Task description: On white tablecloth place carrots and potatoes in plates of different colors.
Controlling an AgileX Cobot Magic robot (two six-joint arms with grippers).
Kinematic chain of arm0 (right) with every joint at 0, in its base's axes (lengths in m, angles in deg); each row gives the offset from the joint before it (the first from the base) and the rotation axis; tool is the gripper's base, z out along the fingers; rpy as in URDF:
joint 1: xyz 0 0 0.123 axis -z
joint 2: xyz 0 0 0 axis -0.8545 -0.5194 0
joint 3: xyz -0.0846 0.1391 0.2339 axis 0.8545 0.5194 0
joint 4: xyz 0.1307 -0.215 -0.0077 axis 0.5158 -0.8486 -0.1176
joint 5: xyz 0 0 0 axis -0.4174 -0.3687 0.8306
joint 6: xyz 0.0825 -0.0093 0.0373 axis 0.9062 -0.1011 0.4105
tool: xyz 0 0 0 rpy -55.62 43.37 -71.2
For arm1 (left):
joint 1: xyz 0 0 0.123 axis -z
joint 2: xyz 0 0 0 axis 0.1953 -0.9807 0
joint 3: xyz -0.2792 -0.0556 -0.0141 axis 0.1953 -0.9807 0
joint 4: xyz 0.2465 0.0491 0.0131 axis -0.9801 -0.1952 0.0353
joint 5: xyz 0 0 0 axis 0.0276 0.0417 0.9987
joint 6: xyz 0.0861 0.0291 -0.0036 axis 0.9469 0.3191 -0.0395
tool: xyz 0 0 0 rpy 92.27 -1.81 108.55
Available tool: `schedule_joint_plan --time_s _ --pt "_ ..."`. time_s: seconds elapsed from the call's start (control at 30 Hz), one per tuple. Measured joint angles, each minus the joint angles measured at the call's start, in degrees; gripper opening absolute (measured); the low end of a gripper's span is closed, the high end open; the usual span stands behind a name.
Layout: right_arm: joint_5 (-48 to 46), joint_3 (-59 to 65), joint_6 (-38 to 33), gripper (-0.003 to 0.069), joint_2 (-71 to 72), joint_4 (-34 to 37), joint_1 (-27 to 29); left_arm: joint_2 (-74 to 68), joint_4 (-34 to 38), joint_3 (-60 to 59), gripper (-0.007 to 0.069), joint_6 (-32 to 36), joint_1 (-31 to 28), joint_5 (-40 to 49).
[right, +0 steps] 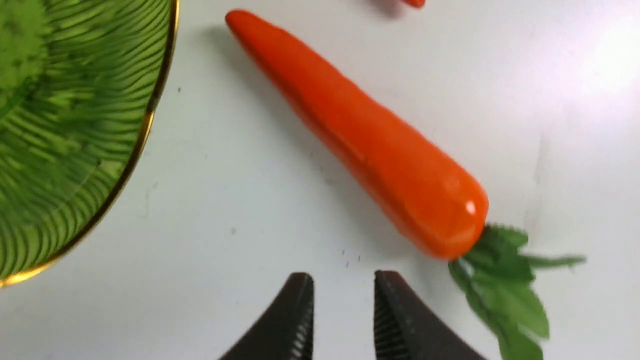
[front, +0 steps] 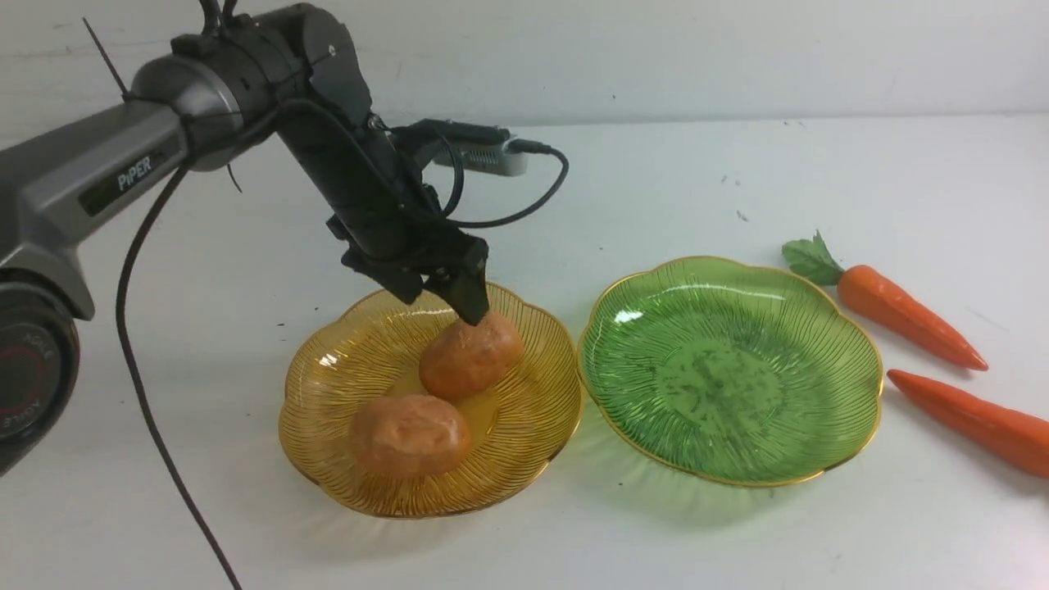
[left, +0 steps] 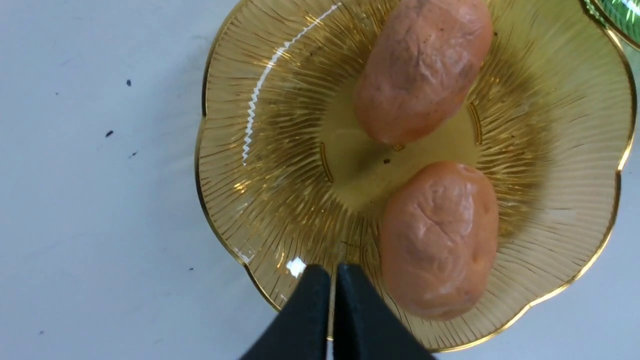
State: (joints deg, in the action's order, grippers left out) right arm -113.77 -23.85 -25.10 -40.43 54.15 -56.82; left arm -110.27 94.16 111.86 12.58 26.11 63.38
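Note:
Two tan potatoes [front: 472,354] [front: 410,434] lie in the amber plate [front: 328,459] on the white tablecloth [front: 737,180]. My left gripper [front: 459,299] is shut and empty, high above the amber plate's rim. The left wrist view shows its fingertips [left: 332,272] together over the plate's rim [left: 240,150] beside the near potato. The green plate [front: 729,369] is empty. Two carrots [front: 901,315] [front: 975,422] lie on the cloth to its right. My right gripper [right: 344,285] is slightly open and empty, above the cloth near the leafy end of the near carrot [right: 360,135].
A black cable [front: 147,393] hangs from the left arm down to the cloth. A grey camera module [front: 483,156] sticks out behind the left wrist. The green plate's rim [right: 145,125] lies left of the carrot in the right wrist view. The right arm is out of the front view.

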Motion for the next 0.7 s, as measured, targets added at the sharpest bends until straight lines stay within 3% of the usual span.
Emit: schedule_joint_plan --time_s 0.27,0.37,0.47,0.57,0.7 --pt "2.9 -6.3 -14.9 0.0461 -14.0 -2.0 0.0 0.0 0.2 -0.4 -0.0004 0.0 0.0 0.0" --pt "3.1 -6.7 -19.8 0.0505 -20.0 -5.7 0.0 0.0 1.3 -0.4 -0.0004 -0.1 0.0 0.0" --pt "2.3 -7.2 -20.4 0.0468 -22.4 -7.7 0.0 0.0 2.5 -0.4 -0.0004 -0.1 0.0 0.0" --pt "0.4 -8.0 -20.6 0.0306 -22.7 -8.1 0.0 0.0 2.7 -0.4 -0.0004 -0.1 0.0 0.0" --pt "-10.1 -14.9 -20.6 0.0304 -21.4 -8.5 0.0 0.0 2.7 -0.4 -0.0004 -0.1 0.0 0.0"
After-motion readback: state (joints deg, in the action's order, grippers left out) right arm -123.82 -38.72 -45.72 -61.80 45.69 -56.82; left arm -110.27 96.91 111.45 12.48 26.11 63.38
